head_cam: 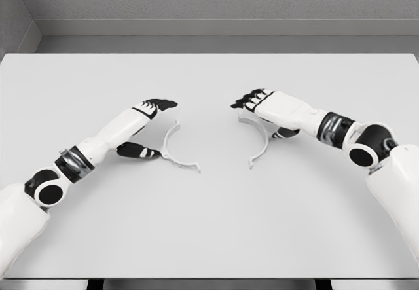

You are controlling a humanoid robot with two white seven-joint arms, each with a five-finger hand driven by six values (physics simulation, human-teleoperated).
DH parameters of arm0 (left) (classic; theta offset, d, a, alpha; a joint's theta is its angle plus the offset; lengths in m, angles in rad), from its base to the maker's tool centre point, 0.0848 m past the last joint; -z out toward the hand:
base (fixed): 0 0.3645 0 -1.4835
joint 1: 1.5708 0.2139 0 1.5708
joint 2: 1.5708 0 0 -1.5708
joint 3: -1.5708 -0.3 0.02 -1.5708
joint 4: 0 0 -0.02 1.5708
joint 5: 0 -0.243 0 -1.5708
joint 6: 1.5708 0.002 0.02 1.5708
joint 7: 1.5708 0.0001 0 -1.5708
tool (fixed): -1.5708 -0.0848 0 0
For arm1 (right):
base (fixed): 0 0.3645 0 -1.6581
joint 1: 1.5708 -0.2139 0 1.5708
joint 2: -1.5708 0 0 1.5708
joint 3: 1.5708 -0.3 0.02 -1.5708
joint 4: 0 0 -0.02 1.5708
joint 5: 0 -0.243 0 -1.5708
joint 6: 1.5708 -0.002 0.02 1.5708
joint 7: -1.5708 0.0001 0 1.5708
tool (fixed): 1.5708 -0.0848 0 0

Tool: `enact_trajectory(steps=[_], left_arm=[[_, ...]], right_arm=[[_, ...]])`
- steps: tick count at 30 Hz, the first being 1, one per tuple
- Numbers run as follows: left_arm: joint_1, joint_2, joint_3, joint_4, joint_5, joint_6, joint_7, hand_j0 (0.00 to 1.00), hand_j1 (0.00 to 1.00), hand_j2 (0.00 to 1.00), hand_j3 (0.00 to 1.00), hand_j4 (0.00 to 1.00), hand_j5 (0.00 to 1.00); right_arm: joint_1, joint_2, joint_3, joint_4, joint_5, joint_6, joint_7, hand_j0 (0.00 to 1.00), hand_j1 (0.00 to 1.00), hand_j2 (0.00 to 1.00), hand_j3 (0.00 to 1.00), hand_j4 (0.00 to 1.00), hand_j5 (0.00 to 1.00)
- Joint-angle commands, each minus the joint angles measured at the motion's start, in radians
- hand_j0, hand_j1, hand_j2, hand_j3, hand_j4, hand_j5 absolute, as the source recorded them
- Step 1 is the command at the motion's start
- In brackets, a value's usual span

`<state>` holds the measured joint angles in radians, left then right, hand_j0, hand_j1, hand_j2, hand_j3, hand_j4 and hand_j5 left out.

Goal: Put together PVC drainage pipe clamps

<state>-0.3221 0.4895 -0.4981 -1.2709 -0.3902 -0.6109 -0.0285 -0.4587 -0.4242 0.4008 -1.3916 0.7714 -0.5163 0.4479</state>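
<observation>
left clamp half (175,147) on bench (209,224), open side facing 3 o'clock, between left hand (147,126) fingers and thumb, contact unclear | right clamp half (256,138) mirrors it under right hand (262,107), fingers loosely curled, grasp unclear | halves apart; each hand nearest own half

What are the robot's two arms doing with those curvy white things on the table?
Two curved white clamp halves lie on the grey table, their open sides facing each other with a gap between. The left hand is at the left clamp half, and the right hand is at the right clamp half. Each hand's fingers are spread around the top of its piece. Whether either piece is gripped yet is unclear, and the halves are not joined.
</observation>
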Motion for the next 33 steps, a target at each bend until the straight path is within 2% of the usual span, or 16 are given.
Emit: enact_trajectory(steps=[1,8,11,21,26,29,33], left_arm=[[0.000,0.004,0.007,0.008,0.011,0.000,0.001,1.00,1.00,1.00,1.00,1.00,1.00],[-0.008,0.044,0.015,0.012,0.011,0.000,0.001,1.00,1.00,1.00,1.00,1.00,1.00],[-0.009,0.044,0.013,0.010,0.011,0.000,0.001,1.00,1.00,1.00,1.00,1.00,1.00],[-0.044,0.034,0.006,0.035,0.010,0.000,0.001,1.00,1.00,1.00,1.00,1.00,1.00],[-0.044,0.035,0.006,0.035,0.010,0.000,0.001,1.00,1.00,1.00,1.00,1.00,1.00],[-0.044,0.034,0.006,0.035,0.010,0.000,0.001,1.00,1.00,1.00,1.00,1.00,1.00],[-0.044,0.034,0.004,0.035,0.008,0.000,0.001,1.00,1.00,1.00,1.00,1.00,1.00]], right_arm=[[0.000,0.010,0.012,0.000,-0.006,0.006,0.000,1.00,1.00,1.00,1.00,1.00,1.00],[-0.002,0.025,0.027,-0.003,-0.006,0.012,0.002,1.00,1.00,1.00,1.00,1.00,1.00],[0.000,0.025,0.027,-0.026,-0.006,0.012,0.002,1.00,1.00,1.00,1.00,1.00,1.00],[-0.018,0.048,0.055,-0.021,-0.006,0.024,0.023,1.00,1.00,1.00,1.00,1.00,1.00],[-0.026,0.068,0.064,-0.020,-0.006,0.027,0.025,1.00,1.00,1.00,1.00,1.00,1.00],[-0.044,0.076,0.101,-0.018,-0.006,0.047,0.025,1.00,1.00,1.00,1.00,1.00,1.00],[-0.052,0.076,0.087,-0.023,-0.007,0.045,0.028,1.00,1.00,1.00,1.00,1.00,1.00]])
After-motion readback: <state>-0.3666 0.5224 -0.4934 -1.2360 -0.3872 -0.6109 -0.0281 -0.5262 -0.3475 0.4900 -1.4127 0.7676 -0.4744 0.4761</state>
